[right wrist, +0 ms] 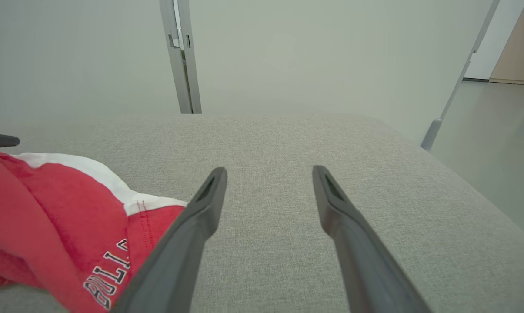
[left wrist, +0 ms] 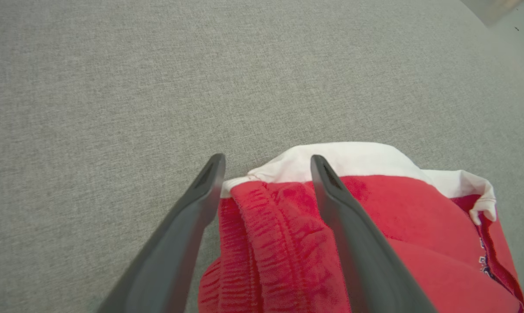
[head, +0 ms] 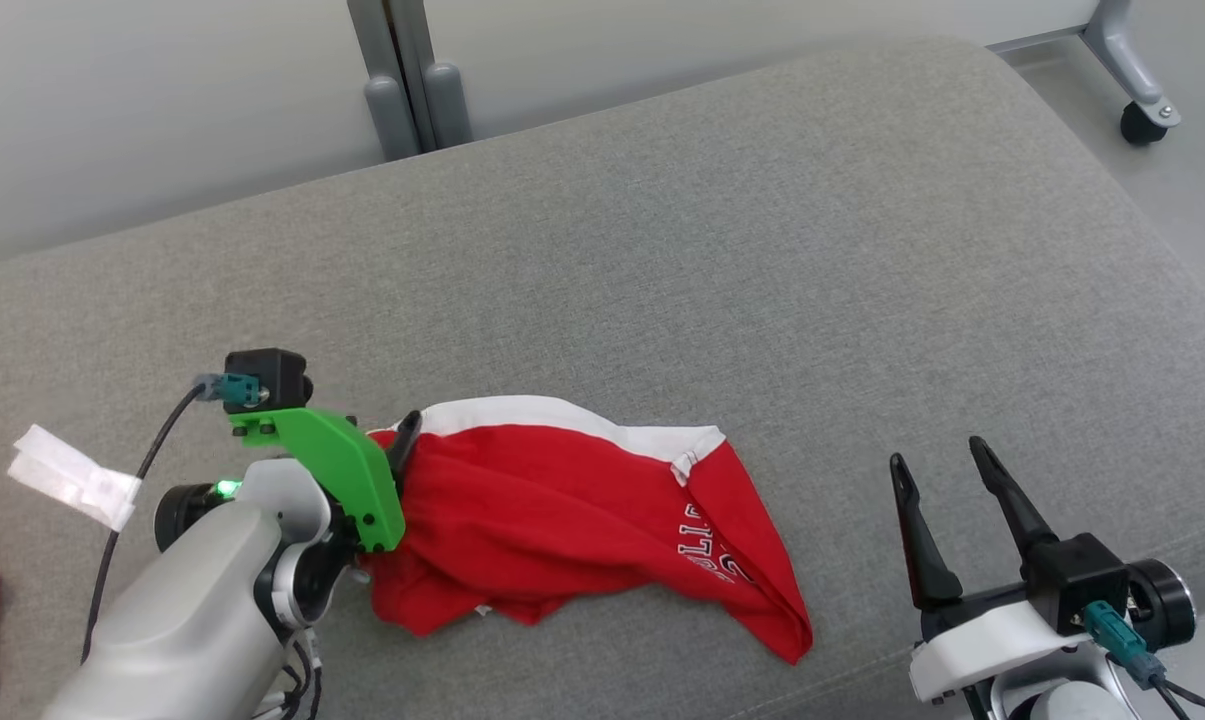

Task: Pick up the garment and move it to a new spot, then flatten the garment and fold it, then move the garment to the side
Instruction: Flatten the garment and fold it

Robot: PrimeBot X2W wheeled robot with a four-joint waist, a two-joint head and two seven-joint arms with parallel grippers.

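Left tool [left wrist: 267, 161], spread apart, straddles the waistband [left wrist: 266, 230] of the crumpled red shorts [head: 562, 510]; right tool [head: 937, 455] idles agape. Lifting, flattening and folding all look undone.

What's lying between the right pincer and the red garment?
Nothing but bare grey cushion; the head view shows that strip between the right pincer and the red garment.

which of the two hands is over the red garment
The left hand, by the green bracket: its open fingers straddle the red garment's white-edged end. The right hand is apart, over bare cushion.
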